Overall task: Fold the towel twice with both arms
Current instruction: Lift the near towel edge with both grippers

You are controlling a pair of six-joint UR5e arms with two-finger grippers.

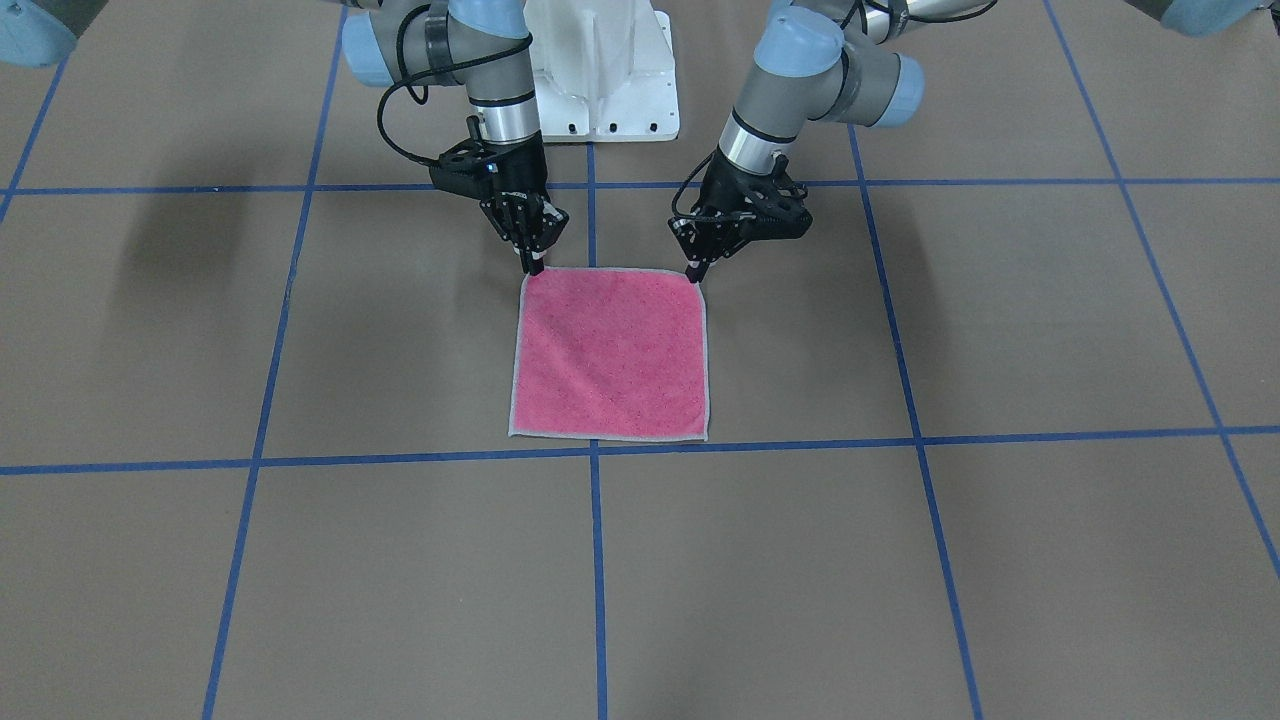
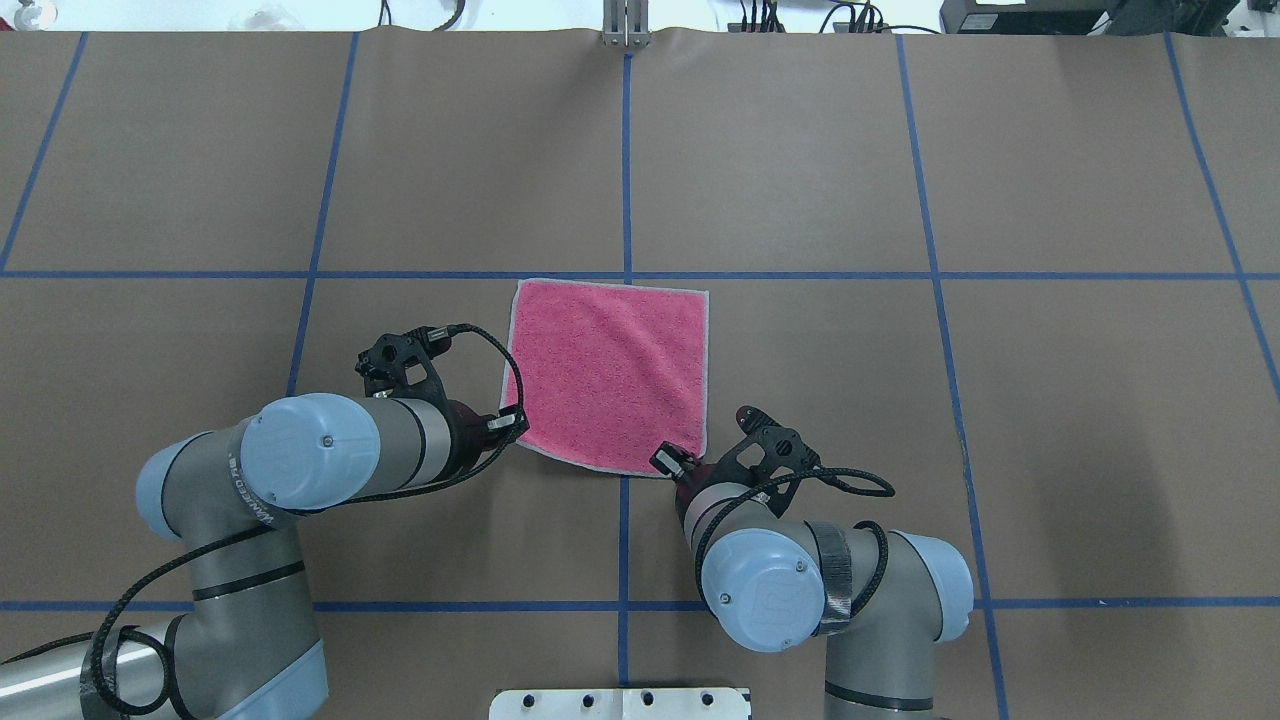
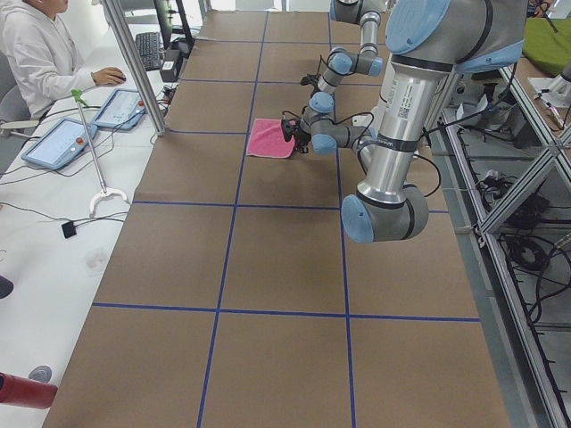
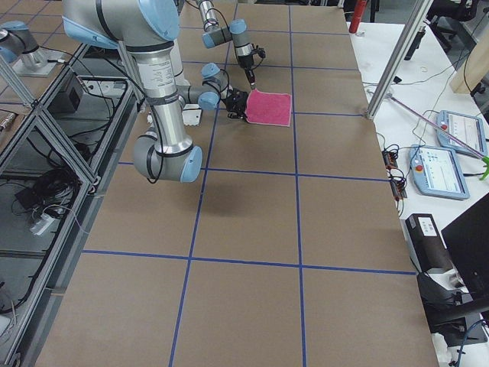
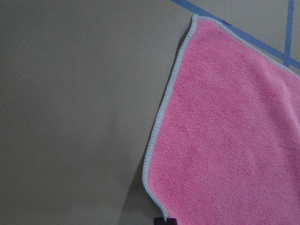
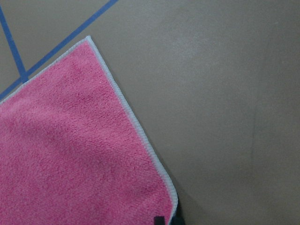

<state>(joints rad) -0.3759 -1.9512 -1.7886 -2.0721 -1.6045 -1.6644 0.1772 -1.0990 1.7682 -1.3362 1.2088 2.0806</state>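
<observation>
1. The left gripper [image 1: 696, 268] is seen closed down to a point on one robot-side corner of the towel [image 1: 610, 350]. Its fingers are pinched together right on the light border, as far as can be made out.
2. Almost the same deal at the right gripper [image 1: 533, 264], which is still closing on the other robot-side corner. In each wrist view only a sliver of black fingertip is caught at the bottom edge, with the corner sitting right at it.
3. A thin shadow is picked up under the towel's edge near these corners, so they're judged barely raised, if at all.
4. The towel is laid out as a full square, pink face up, with the border visible all round. It's placed near the middle of the table [image 1: 150, 330], and the edge away from the robot runs just along a blue tape line [image 1: 300, 462].
5. Progress-wise, nothing has been folded yet and no crease or doubled layer can be spotted. This is judged to be the grab for fold one, so both folds are left to do.
</observation>
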